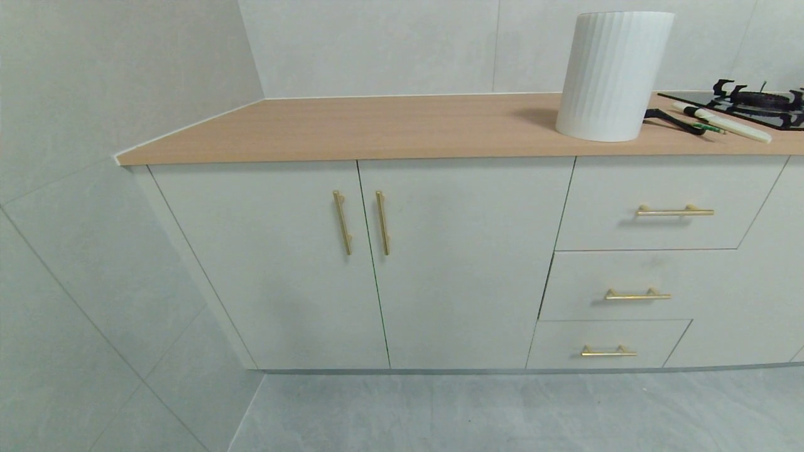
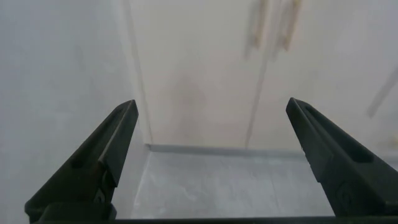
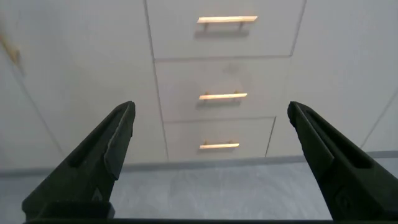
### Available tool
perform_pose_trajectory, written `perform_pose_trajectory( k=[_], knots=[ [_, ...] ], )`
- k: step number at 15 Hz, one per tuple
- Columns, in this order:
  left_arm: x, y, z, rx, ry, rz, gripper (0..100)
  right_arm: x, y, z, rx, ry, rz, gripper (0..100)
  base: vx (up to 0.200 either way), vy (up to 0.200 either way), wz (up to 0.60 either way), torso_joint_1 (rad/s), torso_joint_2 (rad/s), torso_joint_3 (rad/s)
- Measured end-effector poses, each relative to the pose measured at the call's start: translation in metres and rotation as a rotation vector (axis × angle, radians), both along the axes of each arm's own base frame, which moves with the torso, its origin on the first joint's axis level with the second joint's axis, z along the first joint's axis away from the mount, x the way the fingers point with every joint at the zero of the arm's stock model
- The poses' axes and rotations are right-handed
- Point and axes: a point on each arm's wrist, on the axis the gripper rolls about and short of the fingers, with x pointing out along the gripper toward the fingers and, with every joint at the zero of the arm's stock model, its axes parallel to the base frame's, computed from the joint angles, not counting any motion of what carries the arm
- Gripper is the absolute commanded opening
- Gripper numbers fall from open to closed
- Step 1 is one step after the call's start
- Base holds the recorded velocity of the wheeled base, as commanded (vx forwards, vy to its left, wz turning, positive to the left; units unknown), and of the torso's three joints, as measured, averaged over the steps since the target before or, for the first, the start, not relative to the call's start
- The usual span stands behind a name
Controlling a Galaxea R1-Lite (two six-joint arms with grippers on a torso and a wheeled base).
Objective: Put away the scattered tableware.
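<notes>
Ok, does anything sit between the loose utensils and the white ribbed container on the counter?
Nothing visible does. The utensils lie on the countertop right beside the white ribbed container. The left gripper and right gripper, both open, face the cabinet fronts lower down.

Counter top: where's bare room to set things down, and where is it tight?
Free: the countertop, from the corner at the left wall across to the white container, front edge to back. Crowded: right of the container, where utensils lie beside the hob. Little bare wood shows there.
</notes>
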Motion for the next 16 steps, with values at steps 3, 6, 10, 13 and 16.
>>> perform_pose_trajectory(
  k=[3, 6, 10, 13, 16],
  knots=[
    [0.006, -0.001, -0.015, 0.013, 0.02, -0.03, 100, 0.003, 0.001, -0.011, -0.008, 0.068, 0.033, 100, 0.0, 0.0, 0.0, 0.0, 0.0, 0.0],
    [0.007, -0.001, -0.022, 0.066, 0.067, -0.028, 100, 0.003, 0.002, -0.017, -0.016, 0.119, 0.071, 100, 0.0, 0.0, 0.0, 0.0, 0.0, 0.0],
    [0.007, -0.001, -0.022, 0.046, 0.069, -0.028, 100, 0.003, 0.002, -0.018, -0.018, 0.12, 0.106, 100, 0.0, 0.0, 0.0, 0.0, 0.0, 0.0],
    [0.007, 0.0, -0.022, 0.054, 0.069, -0.021, 100, 0.003, 0.002, -0.018, -0.02, 0.121, 0.109, 100, 0.0, 0.0, 0.0, 0.0, 0.0, 0.0],
    [0.007, 0.0, -0.022, 0.026, 0.07, -0.004, 100, 0.003, 0.002, -0.018, -0.019, 0.122, 0.109, 100, 0.0, 0.0, 0.0, 0.0, 0.0, 0.0]
  ],
)
